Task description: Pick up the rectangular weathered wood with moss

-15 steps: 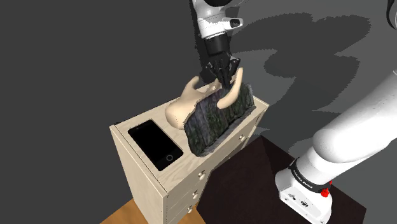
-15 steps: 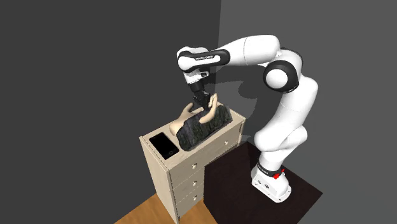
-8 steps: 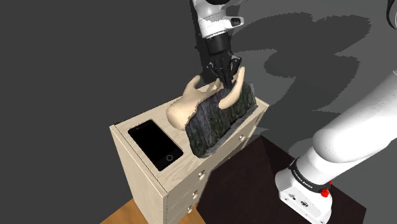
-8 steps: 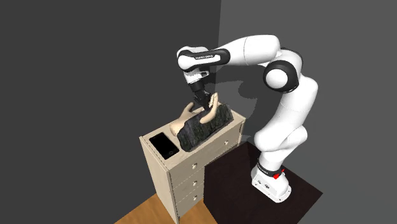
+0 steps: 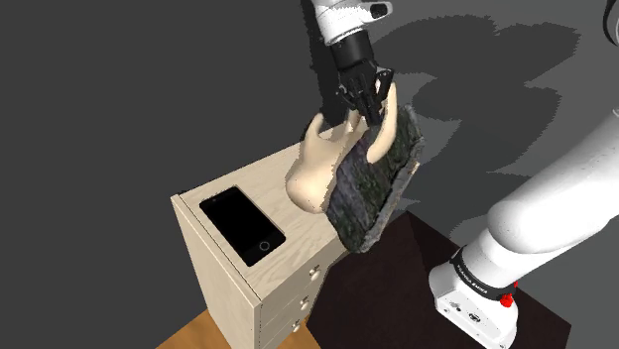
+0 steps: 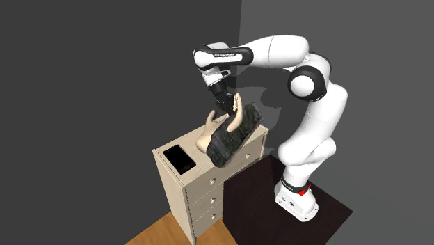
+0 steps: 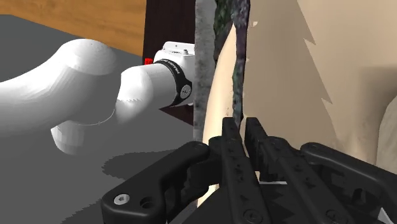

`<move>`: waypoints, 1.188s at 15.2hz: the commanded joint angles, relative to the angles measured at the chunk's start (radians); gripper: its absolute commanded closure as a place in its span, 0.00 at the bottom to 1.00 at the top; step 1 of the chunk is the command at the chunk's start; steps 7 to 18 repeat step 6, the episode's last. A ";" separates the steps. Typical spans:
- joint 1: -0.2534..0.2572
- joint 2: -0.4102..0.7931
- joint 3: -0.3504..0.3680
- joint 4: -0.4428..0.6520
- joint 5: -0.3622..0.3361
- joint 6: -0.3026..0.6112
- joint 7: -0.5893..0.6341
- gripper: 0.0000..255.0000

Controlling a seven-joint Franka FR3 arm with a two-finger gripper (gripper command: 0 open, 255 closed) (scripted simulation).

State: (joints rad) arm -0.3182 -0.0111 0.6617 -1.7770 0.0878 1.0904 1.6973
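Mossy wood slab [image 5: 377, 188] hangs tilted at centre frame, clear of the dresser [image 5: 213, 273] top, its upper edge clamped in the closed gripper [image 5: 369, 107]. A beige hand figure [image 5: 315, 171] hangs against it (apparently caught along). Recommend a slow, vertical lift; the edge grip looks marginal.

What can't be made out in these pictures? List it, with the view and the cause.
Shoulder view: the mossy wood slab covers part of the beige hand-shaped thing; whether they are joined is unclear.
Wrist view: the tool hides the spot it clasps.
Second exterior view: the black phone is too small for detail.
Shoulder view: the dresser is cut off by the bottom edge.
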 commanded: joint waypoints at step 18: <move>0.002 0.009 0.003 0.095 -0.002 0.029 0.012 1.00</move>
